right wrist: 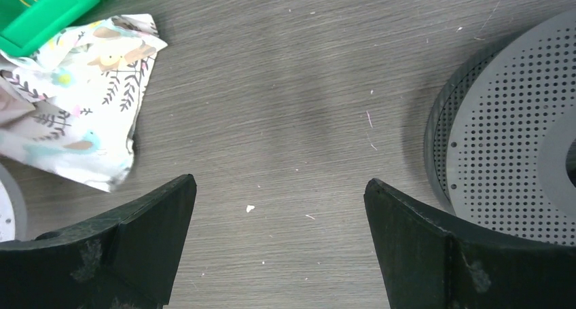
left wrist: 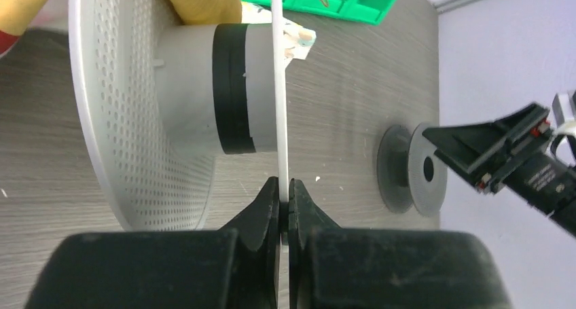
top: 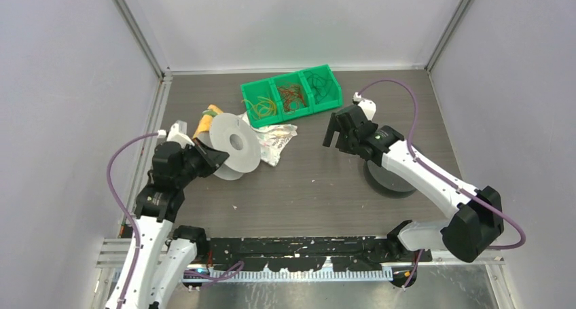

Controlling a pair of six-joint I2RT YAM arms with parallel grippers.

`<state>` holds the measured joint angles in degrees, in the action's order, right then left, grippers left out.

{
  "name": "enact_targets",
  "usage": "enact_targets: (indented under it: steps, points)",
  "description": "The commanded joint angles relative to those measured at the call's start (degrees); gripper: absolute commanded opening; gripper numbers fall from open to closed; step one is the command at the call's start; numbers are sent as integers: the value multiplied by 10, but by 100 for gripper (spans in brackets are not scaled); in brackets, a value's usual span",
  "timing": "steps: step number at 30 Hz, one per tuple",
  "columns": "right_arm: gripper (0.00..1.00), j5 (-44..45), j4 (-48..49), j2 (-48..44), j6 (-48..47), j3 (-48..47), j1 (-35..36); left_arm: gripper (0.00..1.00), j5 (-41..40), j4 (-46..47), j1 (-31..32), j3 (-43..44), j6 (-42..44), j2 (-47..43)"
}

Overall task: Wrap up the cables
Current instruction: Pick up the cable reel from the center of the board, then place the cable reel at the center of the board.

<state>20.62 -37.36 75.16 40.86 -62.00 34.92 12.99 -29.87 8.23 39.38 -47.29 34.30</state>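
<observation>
- Yellow, reddish-brown and dark green cables (top: 292,97) lie as thin loose tangles, sorted by colour.
- The green bin (top: 335,92) at the counter's (top: 319,193) 12 o'clock holds them: yellow at its 9 o'clock end, brown in the middle, green at 3 o'clock.
- The left pincer (left wrist: 284,195) is clamped on the pale spool's (top: 234,142) rim.
- The right pincer (right wrist: 280,187) gapes wide above the counter, the dark spool (right wrist: 502,139) at its 3 o'clock.

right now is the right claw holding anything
No, the right claw is spread wide open above the table, gripping nothing.
</observation>
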Motion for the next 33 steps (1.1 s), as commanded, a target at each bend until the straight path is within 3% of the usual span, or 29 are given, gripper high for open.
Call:
enact_targets:
  steps: [1,5,10,12,14,16,19,22,24,28,33]
  points:
    - [98,36,15,-38,15,-2,3,1,61,-61,18,62,131,18]
    - [98,56,29,-56,12,2,2,1,146,-73,25,83,159,76]
    - [98,87,18,-68,4,-5,3,1,163,-71,100,92,128,116]
    - [98,93,15,-70,3,-5,3,1,217,13,113,68,44,117]
    - [98,95,15,-70,3,-5,3,1,258,160,115,21,-87,110]
    - [98,94,15,-69,3,-6,3,1,258,282,116,-10,-188,116]
    - [98,98,12,-69,4,-10,2,1,229,371,137,-10,-248,151]
    - [98,104,5,-76,2,-15,3,1,193,359,200,41,-163,199]
    - [98,114,0,-85,-6,-18,3,1,165,256,250,116,-38,233]
    - [99,166,-21,-108,-24,-28,2,1,-11,65,337,246,200,301]
    - [100,227,-55,-149,-33,-32,-22,1,-177,51,414,266,351,362]
